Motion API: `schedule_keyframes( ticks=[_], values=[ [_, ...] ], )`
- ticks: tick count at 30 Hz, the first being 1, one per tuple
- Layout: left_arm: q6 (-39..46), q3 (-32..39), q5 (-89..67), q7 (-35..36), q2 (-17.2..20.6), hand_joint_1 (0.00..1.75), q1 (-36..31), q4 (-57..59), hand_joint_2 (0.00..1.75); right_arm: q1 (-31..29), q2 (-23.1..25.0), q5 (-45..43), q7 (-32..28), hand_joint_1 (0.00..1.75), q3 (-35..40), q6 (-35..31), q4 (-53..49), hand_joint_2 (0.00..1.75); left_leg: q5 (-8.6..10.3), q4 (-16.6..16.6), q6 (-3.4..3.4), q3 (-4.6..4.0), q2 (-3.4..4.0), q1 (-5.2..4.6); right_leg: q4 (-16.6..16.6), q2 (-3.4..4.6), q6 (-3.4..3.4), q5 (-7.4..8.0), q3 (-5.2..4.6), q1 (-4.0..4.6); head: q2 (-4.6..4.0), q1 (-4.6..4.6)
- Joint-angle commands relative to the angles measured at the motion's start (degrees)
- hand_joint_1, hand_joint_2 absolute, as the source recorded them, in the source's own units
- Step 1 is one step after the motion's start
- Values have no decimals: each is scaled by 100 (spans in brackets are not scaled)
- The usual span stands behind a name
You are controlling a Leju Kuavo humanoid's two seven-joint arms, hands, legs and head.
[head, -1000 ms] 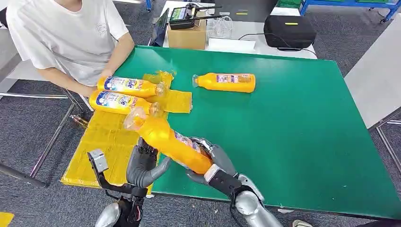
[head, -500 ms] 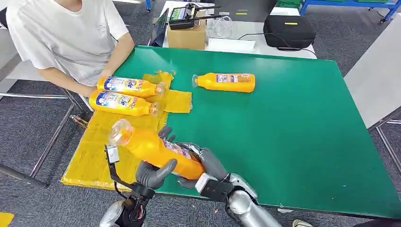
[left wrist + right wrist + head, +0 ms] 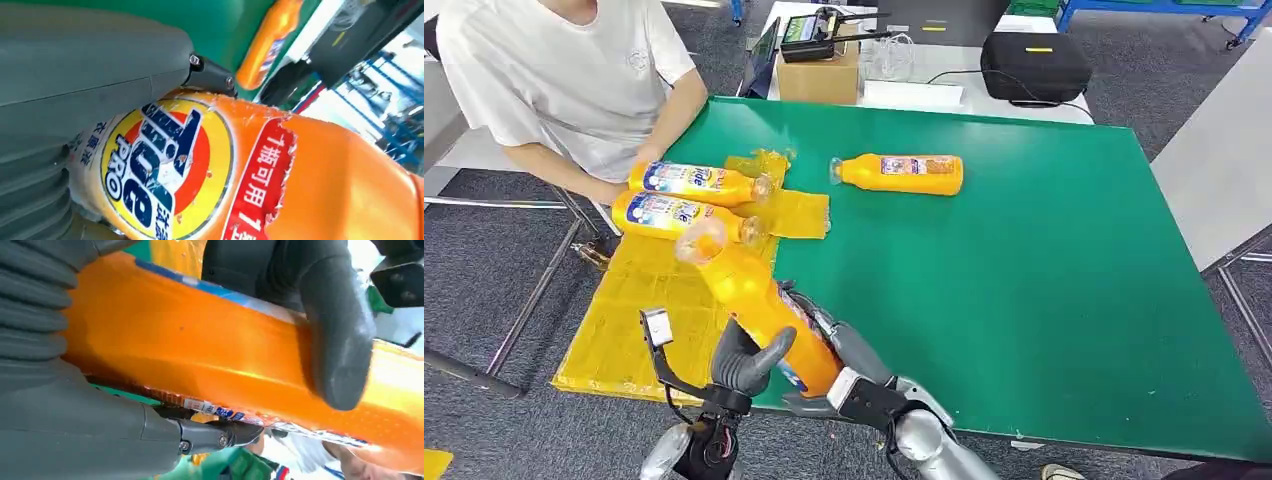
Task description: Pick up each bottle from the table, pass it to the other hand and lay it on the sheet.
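So both hands were on the same bottle here, mid-handover. Starting from the left: the yellow sheet [image 3: 639, 300] hung over the left side of the green tabletop [image 3: 1024, 280], with 2 bottles on the sheet [image 3: 689, 200] already lying side by side near the person's forearm [image 3: 574, 172], caps pointing toward the middle of the tabletop.

The left hand [image 3: 746, 362] was wrapped round the lower body of the held bottle [image 3: 759, 300], thumb across the front. The right hand [image 3: 829, 352] was letting go of that same bottle from the other side, fingers straight along it near its base. So it was gripped by the left, the right one coming loose as far as I could tell.

The bottle's long axis ran up and to the left, cap end over the sheet's edge, base down by the hands at the near edge. The sheet lay to the left of the pair, so the left hand was the nearer one; I'd say the lay-down was its job once the right let go.

Further right, 1 spare bottle [image 3: 902, 173] lay on bare tabletop, well apart.

Label in the left wrist view read "Tide PRO" [image 3: 150, 165], plus a red strip with Chinese text and a "1".
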Motion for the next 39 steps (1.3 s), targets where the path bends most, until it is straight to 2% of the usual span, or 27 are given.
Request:
schedule_keyframes(
  ticks=[1, 3, 7, 10, 12, 13, 14, 15, 17, 21, 23, 25, 29, 30, 34, 39],
  values=[
    [605, 588, -577, -154, 139, 175, -375, 311, 175, 32, -198, 393, 5, 0, 198, -615, -259, 0, 5, -13, 14, 10, -16, 2, -13, -12, -26, 2, 14, 7, 0, 0],
    [1032, 630, -1298, -391, 255, 175, -525, 508, 175, 103, -344, 625, 0, 0, 254, -831, -458, 0, 6, -16, 14, 14, -16, 3, -17, -15, -27, 2, 19, 8, 0, 0],
    [1195, 788, -1733, -440, 447, 175, -663, 571, 175, 151, -512, 922, 5, 0, 325, -1050, -767, 0, 5, -12, 11, 10, -10, 4, -12, -9, -24, 2, 9, 8, 0, 0],
    [1608, 992, -2856, -489, 666, 175, -799, 643, 175, 258, -692, 1238, -2, 0, 344, -1305, -1250, 0, 3, -8, 10, 5, -11, 2, -9, -11, -18, 1, 6, 6, 0, 0],
    [2430, 1005, -5083, -484, 897, 175, -1003, 928, 175, 363, -752, 1389, -79, 0, 291, -1388, -1592, 0, 4, -9, 10, 4, -12, -1, -7, -8, -18, 1, 5, 3, 0, 0],
    [2292, 1217, -5211, -496, 822, 175, -1027, 954, 175, 398, -764, 1433, -64, 0, 266, -1376, -1702, 0, 5, -7, 8, 4, -16, 0, -6, -12, -18, 0, 6, 4, 0, 2],
    [2511, 1177, -5948, -466, 886, 175, -1105, 1080, 175, 417, -772, 1463, -65, 0, 252, -1360, -1769, 0, 7, -15, 14, 12, -24, 2, -13, -18, -30, 0, 16, 8, 0, 0],
    [2135, 1113, -6276, -189, 913, 175, -1218, 1212, 175, 433, -785, 1483, -84, 0, 225, -1354, -1824, 0, 6, -8, 10, 4, -24, 1, -7, -17, -22, 0, 8, 5, 0, 2],
    [2376, 998, -7462, 167, 829, 175, -1410, 1488, 175, 452, -764, 1460, -111, 0, 140, -1265, -1875, 0, 6, -8, 10, 4, -26, 0, -7, -20, -20, -1, 8, 4, 0, 0],
    [1780, 628, -8240, 449, 642, 175, -1625, 1529, 175, 530, -691, 1561, -142, 0, -15, -1200, -1891, 0, 8, -9, 17, 6, -38, 0, -13, -29, -26, 1, 16, 5, 0, 2],
    [1740, 569, -8330, 494, 639, 175, -1647, 1529, 175, 539, -683, 1563, -143, 0, -25, -1199, -1899, 0, 5, -1, 9, -2, -28, -1, -4, -22, -14, -1, 4, 3, 0, 2],
    [1546, 195, -9470, 1045, 776, 175, -1949, 1819, 175, 568, -625, 1467, -199, 0, -84, -1051, -1937, 0, 5, -3, 10, 0, -31, -2, -5, -24, -18, -2, 7, 3, 0, 2],
    [1505, 218, -9502, 1055, 714, 175, -2051, 1931, 175, 582, -599, 1470, -208, 0, -122, -1011, -1956, 0, 6, -3, 11, 3, -35, 0, -7, -27, -21, -1, 8, 6, 0, 2],
    [1375, 59, -9851, 1186, 814, 175, -2185, 2133, 175, 599, -587, 1465, -219, 0, -148, -979, -1962, 0, 4, -1, 7, -1, -23, -2, -3, -15, -13, 1, 0, 2, 0, 0],
    [843, -68, -10524, 1689, 834, 175, -2649, 3049, 175, 730, -483, 1270, -277, 0, -382, -753, -1964, 0, 9, -8, 13, 6, -35, 2, -12, -28, -25, 1, 14, 8, 0, 2],
    [736, 14, -10618, 1795, 831, 175, -2839, 3510, 175, 761, -444, 1261, -288, 0, -465, -712, -1893, 0, 12, -14, 15, 13, -45, 0, -16, -35, -30, 1, 22, 7, 0, 2]
  ],
)
